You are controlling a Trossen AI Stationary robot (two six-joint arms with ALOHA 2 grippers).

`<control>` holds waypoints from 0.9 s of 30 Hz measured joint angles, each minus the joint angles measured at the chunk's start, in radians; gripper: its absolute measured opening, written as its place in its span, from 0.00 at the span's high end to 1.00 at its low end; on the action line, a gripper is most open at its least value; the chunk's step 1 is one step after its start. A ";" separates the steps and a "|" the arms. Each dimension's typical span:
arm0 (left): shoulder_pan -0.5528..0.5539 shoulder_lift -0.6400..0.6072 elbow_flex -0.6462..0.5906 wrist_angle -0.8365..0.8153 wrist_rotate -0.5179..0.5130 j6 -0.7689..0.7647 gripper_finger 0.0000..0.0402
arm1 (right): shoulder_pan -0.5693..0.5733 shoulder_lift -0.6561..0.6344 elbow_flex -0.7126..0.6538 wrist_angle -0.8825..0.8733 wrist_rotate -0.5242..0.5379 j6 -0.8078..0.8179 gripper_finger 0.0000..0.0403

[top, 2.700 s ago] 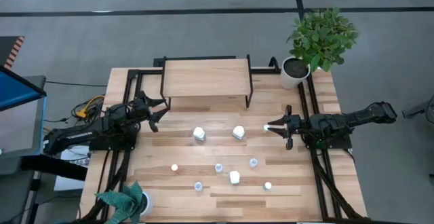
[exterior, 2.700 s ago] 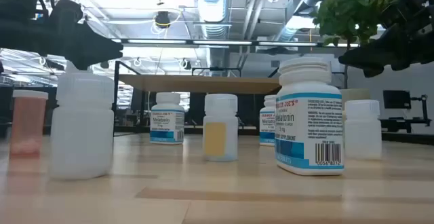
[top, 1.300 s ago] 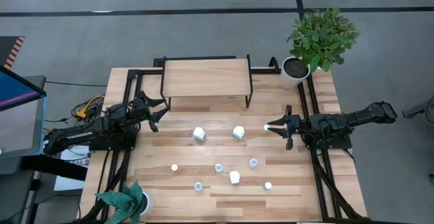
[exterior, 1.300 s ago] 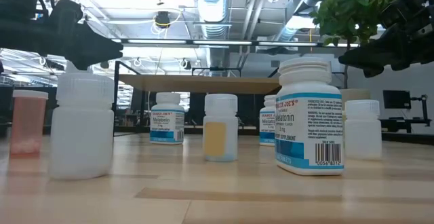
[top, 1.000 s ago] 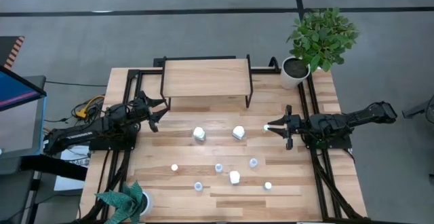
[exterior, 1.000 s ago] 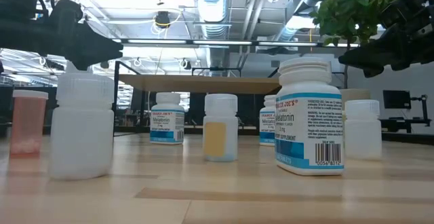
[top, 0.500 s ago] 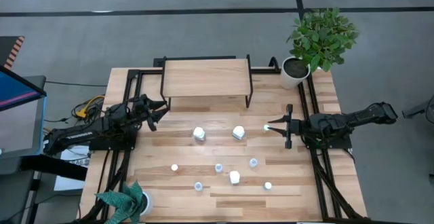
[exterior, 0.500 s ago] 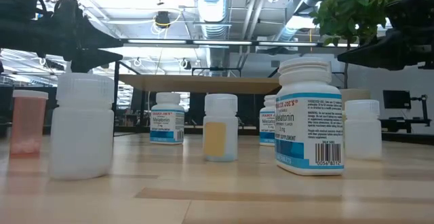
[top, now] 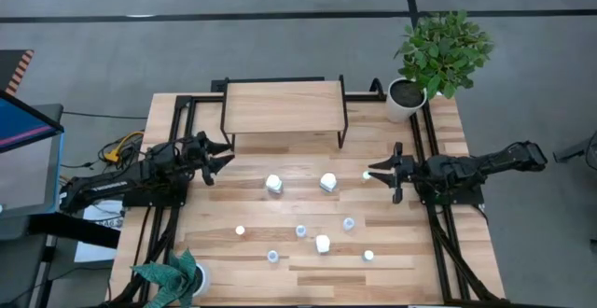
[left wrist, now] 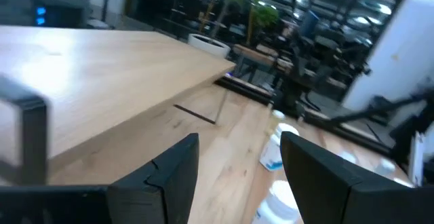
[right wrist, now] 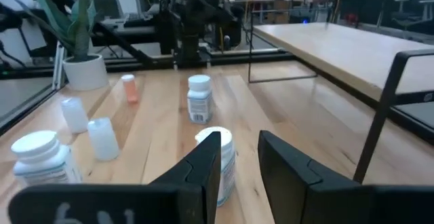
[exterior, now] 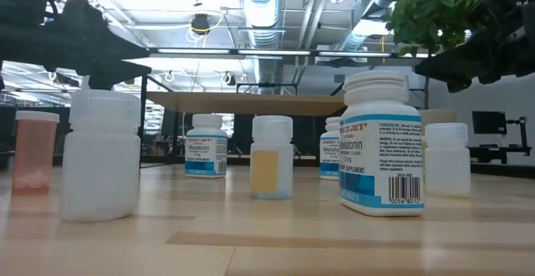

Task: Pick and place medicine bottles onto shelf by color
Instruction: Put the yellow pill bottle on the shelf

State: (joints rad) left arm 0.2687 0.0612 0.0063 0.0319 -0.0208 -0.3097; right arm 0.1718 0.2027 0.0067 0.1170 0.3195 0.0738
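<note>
You have a grey floor [top: 280, 56] around the worktop [top: 438, 280], a dark line [top: 233, 16] crossing it at 12 o'clock, with ducts [exterior: 259, 0] and strip lights [exterior: 201, 52] overhead.

Left arm: comes in low from the left edge, forearm angled toward the far side. Left gripper [top: 221, 155] in air, fingers [left wrist: 173, 176] spread apart, nothing between them.

Right arm: enters from the right edge, stretched nearly straight leftward, wrist level. Right gripper [top: 376, 171] points left, off the surface; fingers [right wrist: 203, 163] drawn close, a narrow gap between them, nothing visibly clamped.
</note>
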 joint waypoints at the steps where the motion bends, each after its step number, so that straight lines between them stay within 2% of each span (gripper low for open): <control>1: 0.000 0.000 0.000 0.000 0.007 0.017 0.51 | -0.004 0.000 0.000 0.003 0.000 -0.001 0.70; 7: 0.000 0.000 0.000 0.012 0.045 0.154 0.51 | -0.007 0.000 0.000 0.092 0.001 -0.055 0.70; 12: 0.000 0.000 0.000 0.040 0.042 0.174 0.51 | -0.026 0.000 0.011 0.119 0.012 0.005 0.67; 18: 0.000 0.000 0.000 0.080 0.042 0.162 0.51 | -0.023 0.001 0.032 0.143 0.012 0.006 0.48; 21: 0.000 0.000 0.000 0.120 0.062 0.101 0.51 | -0.023 -0.001 0.037 0.187 -0.004 0.005 0.39; 27: 0.000 0.001 0.022 0.150 0.139 0.101 0.51 | -0.022 0.000 0.037 0.262 -0.012 0.008 0.34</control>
State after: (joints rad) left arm 0.2687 0.0623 0.0281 0.1820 0.1179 -0.2084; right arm 0.1501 0.2028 0.0433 0.3786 0.3071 0.0814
